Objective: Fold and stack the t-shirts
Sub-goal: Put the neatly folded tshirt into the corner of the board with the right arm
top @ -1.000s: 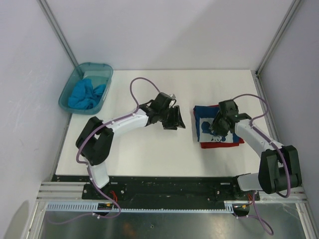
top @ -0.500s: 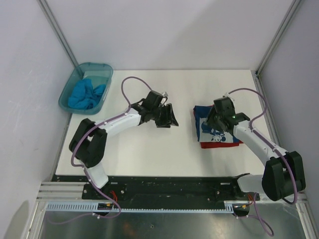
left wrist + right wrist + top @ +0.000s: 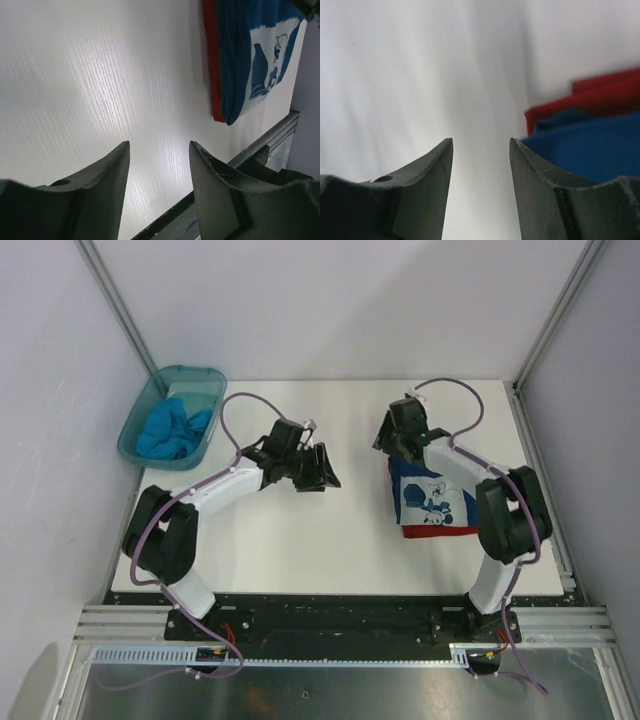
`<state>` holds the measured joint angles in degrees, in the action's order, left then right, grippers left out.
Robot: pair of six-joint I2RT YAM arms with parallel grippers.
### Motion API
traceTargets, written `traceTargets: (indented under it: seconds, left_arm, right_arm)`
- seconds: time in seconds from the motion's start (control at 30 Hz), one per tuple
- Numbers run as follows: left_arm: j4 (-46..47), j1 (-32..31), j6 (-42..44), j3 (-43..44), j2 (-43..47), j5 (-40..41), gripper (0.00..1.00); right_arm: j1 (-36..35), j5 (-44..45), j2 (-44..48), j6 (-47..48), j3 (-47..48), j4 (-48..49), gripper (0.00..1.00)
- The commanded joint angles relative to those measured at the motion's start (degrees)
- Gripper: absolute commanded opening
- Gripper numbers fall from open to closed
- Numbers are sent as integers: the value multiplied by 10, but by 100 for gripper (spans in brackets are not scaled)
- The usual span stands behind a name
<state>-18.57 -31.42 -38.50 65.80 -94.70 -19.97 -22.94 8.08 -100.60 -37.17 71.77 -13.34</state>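
A folded blue t-shirt [image 3: 433, 498] with a white print lies on a folded red t-shirt [image 3: 440, 531] at the table's right. The stack shows in the left wrist view [image 3: 250, 55] and the right wrist view [image 3: 590, 135]. More blue t-shirts [image 3: 172, 428] lie crumpled in the teal bin [image 3: 140, 415] at the back left. My left gripper [image 3: 318, 472] is open and empty over bare table, left of the stack. My right gripper [image 3: 388, 440] is open and empty at the stack's far left corner.
The white table [image 3: 300, 540] is bounded by grey walls and metal posts at both sides. The black front rail [image 3: 250, 160] shows beyond the table's edge in the left wrist view.
My left gripper has drawn back to the left, away from the stack. My right gripper has moved off the top of the stack toward the far left corner of it.
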Motion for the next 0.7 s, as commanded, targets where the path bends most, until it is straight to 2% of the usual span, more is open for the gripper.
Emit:
traceTargets:
  seconds: [0.0,0.17,0.37,0.67]
  left_arm:
    - [8,16,25,-6,34,-23,55]
    - [8,32,30,-8,30,-34,56]
    - [9,35,34,-3,19,-42,55]
    - [9,38,36,-5,14,-47,55]
  right_arm:
    - [-3,27,-60,41,82,31,54]
    - [7,-11,-122,29,125,4,54]
    - [9,0,-163,5,135,-14,53]
    - [19,-8,-161,-22,98,-58,53]
